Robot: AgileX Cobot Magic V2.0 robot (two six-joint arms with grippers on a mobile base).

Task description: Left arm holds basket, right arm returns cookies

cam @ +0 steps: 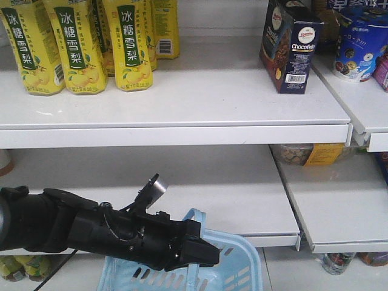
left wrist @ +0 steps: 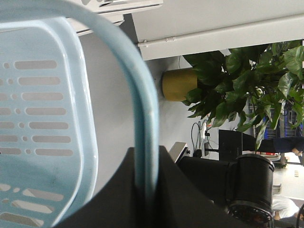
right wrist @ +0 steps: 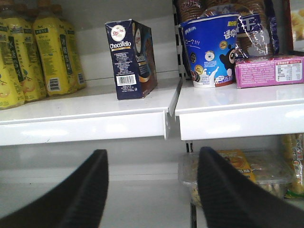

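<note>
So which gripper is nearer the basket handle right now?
Left. The left gripper is closed around the basket handle. The right gripper is open, empty, facing the shelf below the cookies; no basket in its view.

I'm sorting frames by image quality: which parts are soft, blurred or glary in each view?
Front view: left arm and basket sharp, bottles slightly glossy. Left wrist view: basket handle close and blurred. Right wrist view: fingers out of focus, cookies legible, shelf edge bright.
</note>
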